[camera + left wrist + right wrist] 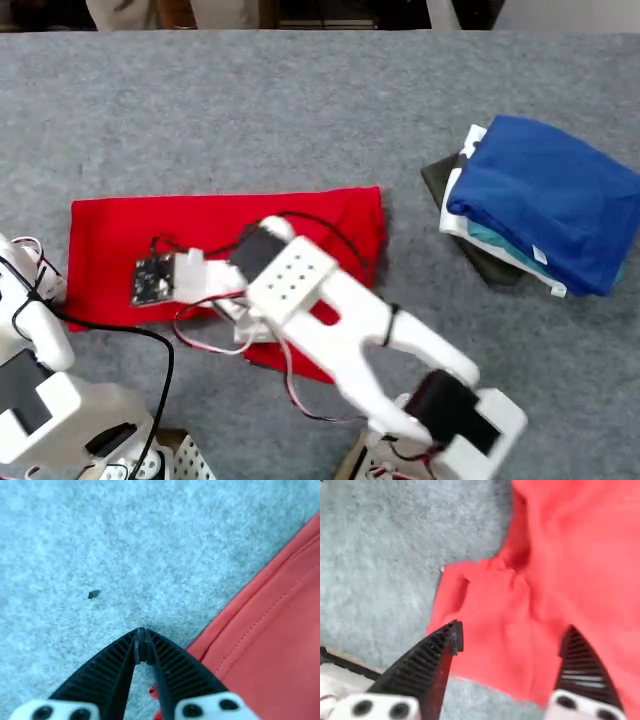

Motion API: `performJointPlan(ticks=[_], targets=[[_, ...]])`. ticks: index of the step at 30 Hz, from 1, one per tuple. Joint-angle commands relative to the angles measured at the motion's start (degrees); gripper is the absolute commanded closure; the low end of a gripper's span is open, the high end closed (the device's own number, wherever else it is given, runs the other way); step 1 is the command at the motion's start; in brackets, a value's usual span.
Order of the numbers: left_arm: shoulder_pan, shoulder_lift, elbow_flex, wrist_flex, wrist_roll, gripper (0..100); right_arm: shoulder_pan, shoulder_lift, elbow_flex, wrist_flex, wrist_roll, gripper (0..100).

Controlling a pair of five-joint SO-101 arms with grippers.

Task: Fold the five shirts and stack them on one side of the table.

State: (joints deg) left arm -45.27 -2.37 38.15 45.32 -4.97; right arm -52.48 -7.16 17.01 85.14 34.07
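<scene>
Red shirt [120, 235] is spread flat on the grey desk [300, 110], centre-left in the high view. The stack [540, 200] of folded ones sits well apart at the right edge, blue on top. Right gripper [512, 640] hangs over a rumpled bit of the red shirt with its jaws spread wide — nothing held. Left gripper [141, 647] is closed tip to tip, empty, over bare desk just beside the shirt's hem.

Red shirt [110, 235] spread flat (partly folded), folded stack [540, 205] right.
</scene>
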Motion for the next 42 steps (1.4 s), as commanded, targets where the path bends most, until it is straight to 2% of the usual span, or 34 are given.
performJointPlan(ticks=[1,4,8,14,20,26,31,35,37,40,42], targets=[[-0.2,-2.6,-3.2,-0.4,1.1,98,3.7,-6.8,-3.2,3.5,1.2,77.2],[0.3,-2.6,-3.3,-0.4,1.8,98,4.5,-8.2,-1.9,3.3,1.2,81.8],[3.3,-2.3,-2.4,-0.3,3.1,98,3.0,-8.1,4.1,-3.0,0.8,86.0],[3.1,-2.2,-2.3,-0.8,5.8,98,-2.8,-8.1,16.2,-10.5,0.8,86.2],[2.8,-2.2,-2.5,-0.8,5.8,98,-2.7,-8.1,24.9,-21.9,-0.6,86.3],[2.8,-2.2,-2.5,-0.8,5.8,98,-2.8,-7.2,25.5,-27.1,-2.8,86.4],[2.8,-2.2,-2.5,-0.8,5.8,98,-2.8,-0.5,25.5,-29.4,-2.9,86.4],[2.8,-2.2,-2.5,-0.8,5.8,98,-2.8,3.3,25.3,-32.9,-5.7,86.6],[2.8,-2.2,-2.5,-0.8,5.8,98,-2.7,3.8,25.3,-33.4,-6.1,89.8],[2.8,-2.2,-2.5,-0.8,5.8,98,-2.7,3.9,25.3,-33.2,-6.1,99.8],[2.8,-2.2,-2.5,-0.8,5.8,98,-2.6,3.8,25.3,-33.1,-6.1,98.4]])
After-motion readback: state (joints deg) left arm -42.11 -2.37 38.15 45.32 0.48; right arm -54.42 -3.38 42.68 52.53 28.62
